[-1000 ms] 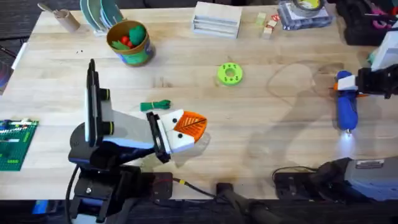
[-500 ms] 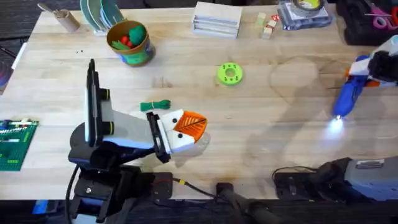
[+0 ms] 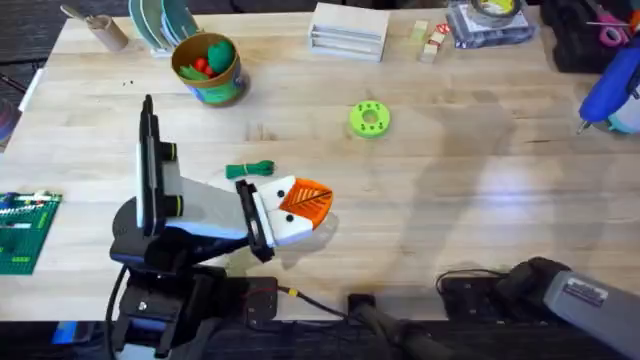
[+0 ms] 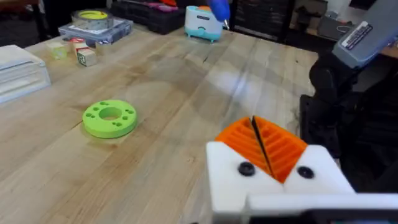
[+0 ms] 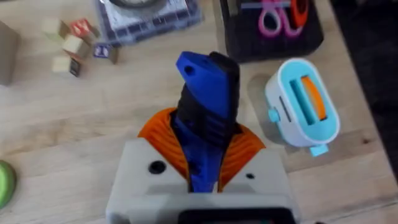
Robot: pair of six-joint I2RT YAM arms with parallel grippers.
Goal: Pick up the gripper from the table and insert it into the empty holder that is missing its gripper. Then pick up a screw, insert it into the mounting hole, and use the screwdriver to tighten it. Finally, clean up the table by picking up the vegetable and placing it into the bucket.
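My left gripper (image 3: pixel 305 203) rests low over the table's near middle, shut, with both orange ribbed pads pressed together (image 4: pixel 258 143) in their white holders (image 4: pixel 236 180). A dark screw head (image 4: pixel 246 168) shows on each holder. The slim dark-green vegetable (image 3: pixel 250 170) lies just behind that gripper. At the back left stands the bucket (image 3: pixel 208 68), with red and green toy produce inside. My right gripper (image 5: pixel 205 134) is shut on the blue screwdriver (image 5: pixel 208 93), held tilted in the air at the table's far right edge (image 3: pixel 608 92).
A bright-green disc (image 3: pixel 369 118) lies mid-table. A white box (image 3: pixel 348 30), wooden blocks (image 3: pixel 430 42) and a tape roll on a case (image 3: pixel 490 20) line the back edge. A toy toaster (image 5: pixel 305 106) and a black tray with scissors (image 5: pixel 280 15) sit at the far right. A green brick plate (image 3: pixel 20 230) lies left.
My right arm has carried the screwdriver away from the right-middle of the table to the far right edge, lifting and tilting it. The left arm has not moved.
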